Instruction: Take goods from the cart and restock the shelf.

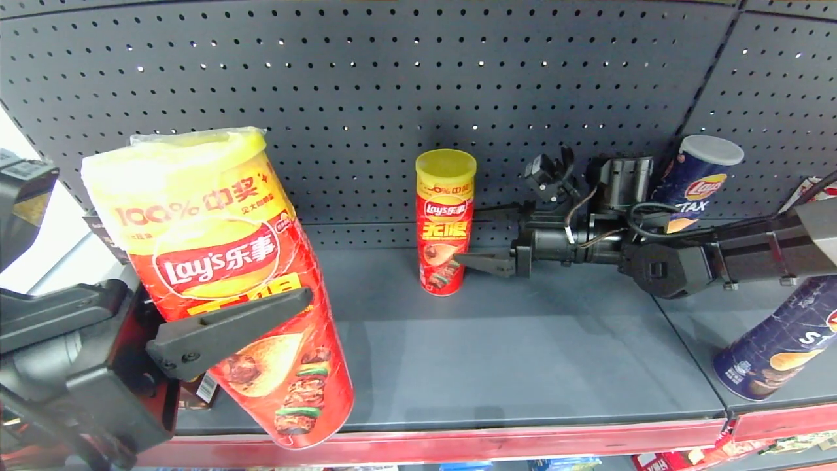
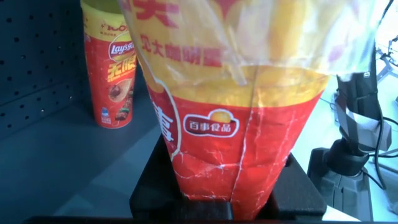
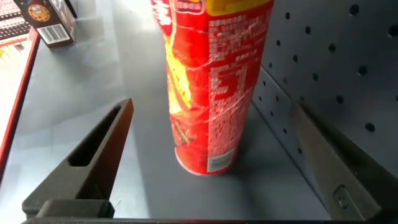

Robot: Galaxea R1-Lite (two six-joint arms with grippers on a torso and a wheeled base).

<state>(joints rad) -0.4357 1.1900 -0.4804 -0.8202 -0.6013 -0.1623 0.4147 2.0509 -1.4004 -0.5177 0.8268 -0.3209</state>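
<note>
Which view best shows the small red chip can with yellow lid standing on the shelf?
Head view: the yellow-lidded red chip can stands whole, lid to base. Right wrist view shows its lower part between the open right gripper; left wrist view crops its top.

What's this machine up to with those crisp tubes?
A two-armed robot is stocking a grey metal shelf. Its left pincer is clamped on a red-and-yellow crisp tube, held tilted at the shelf's front edge. Its right pincer is open, one finger either side of a matching red-and-yellow standing tube, upright at the back by the perforated wall. A dark blue tube shows behind that arm.
</note>
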